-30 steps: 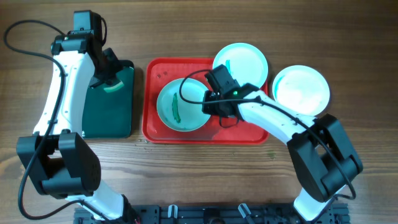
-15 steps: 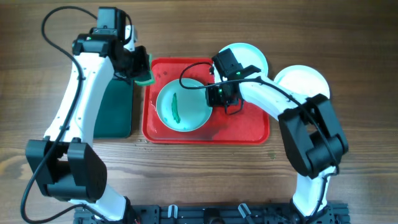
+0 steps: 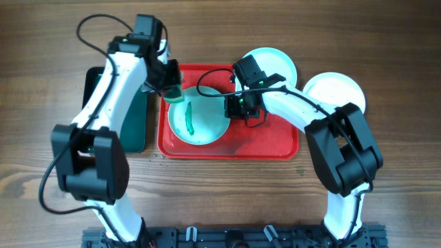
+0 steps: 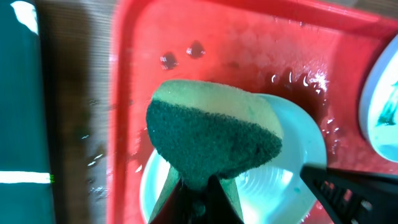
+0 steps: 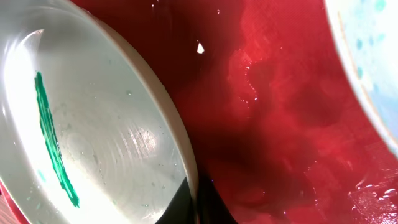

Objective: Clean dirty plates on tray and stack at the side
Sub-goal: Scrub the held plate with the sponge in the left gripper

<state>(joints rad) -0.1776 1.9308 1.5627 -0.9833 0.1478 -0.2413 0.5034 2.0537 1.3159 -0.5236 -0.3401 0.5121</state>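
A pale aqua plate (image 3: 198, 118) with a green smear lies on the left half of the red tray (image 3: 265, 141). My right gripper (image 3: 238, 110) is shut on this plate's right rim; the right wrist view shows the rim (image 5: 177, 146) pinched between the fingers (image 5: 189, 202). My left gripper (image 3: 172, 91) is shut on a green and yellow sponge (image 4: 211, 134), held just above the plate's upper left edge (image 4: 280, 180). A second plate (image 3: 270, 65) rests on the tray's far right corner. A third plate (image 3: 337, 93) lies on the table to the right.
A dark green tray (image 3: 131, 120) lies left of the red tray, partly hidden by my left arm. Water drops and a wet film cover the red tray's floor (image 5: 280, 124). The wooden table surrounds both trays.
My left arm has swung right from the dark green tray with the sponge, now over the red tray's left side. My right gripper shifted slightly and stays on the plate's rim.
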